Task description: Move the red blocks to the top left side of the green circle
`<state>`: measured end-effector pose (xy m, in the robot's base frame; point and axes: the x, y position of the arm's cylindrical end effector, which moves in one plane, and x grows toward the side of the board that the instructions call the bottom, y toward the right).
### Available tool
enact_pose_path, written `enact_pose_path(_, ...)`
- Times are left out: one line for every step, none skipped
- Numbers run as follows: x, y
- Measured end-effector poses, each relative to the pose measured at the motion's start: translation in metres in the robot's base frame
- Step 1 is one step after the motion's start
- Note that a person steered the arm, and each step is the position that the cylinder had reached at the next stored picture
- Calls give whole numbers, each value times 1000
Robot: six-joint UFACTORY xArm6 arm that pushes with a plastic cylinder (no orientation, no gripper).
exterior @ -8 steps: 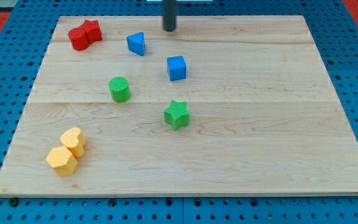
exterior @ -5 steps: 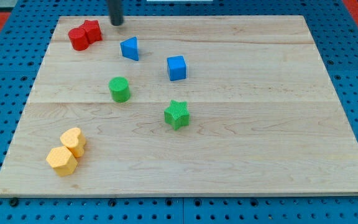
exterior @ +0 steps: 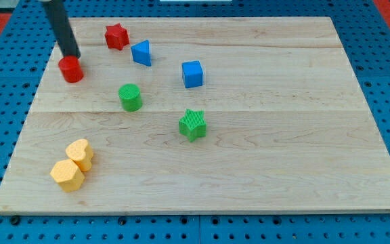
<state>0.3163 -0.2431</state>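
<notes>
My tip [exterior: 71, 55] stands at the view's upper left, touching the top side of a red cylinder [exterior: 71, 70]. A red star [exterior: 116, 36] lies apart from it, up and to the right, next to a blue triangle [exterior: 141, 52]. The green circle, a green cylinder [exterior: 130, 97], sits lower and to the right of the red cylinder. The red cylinder is to its upper left, the red star above it.
A blue cube [exterior: 192, 74] lies right of the blue triangle. A green star [exterior: 193, 125] sits near the board's middle. Two yellow blocks, a heart [exterior: 80, 153] and a hexagon [exterior: 67, 175], rest at the lower left. The wooden board [exterior: 283, 135] lies on a blue pegboard.
My tip swept left along the top edge and down to the left. The two red blocks split: the cylinder moved down-left, the star moved right. The blue triangle shifted slightly left.
</notes>
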Motion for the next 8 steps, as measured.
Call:
enact_pose_path(-64,-18)
enact_pose_path(-113,13)
enact_pose_path(-120,66)
enact_pose_path(-90,97)
enact_pose_path(-45,68)
enact_pose_path(-64,74)
enact_pose_path(-76,84)
enact_pose_path(-40,108)
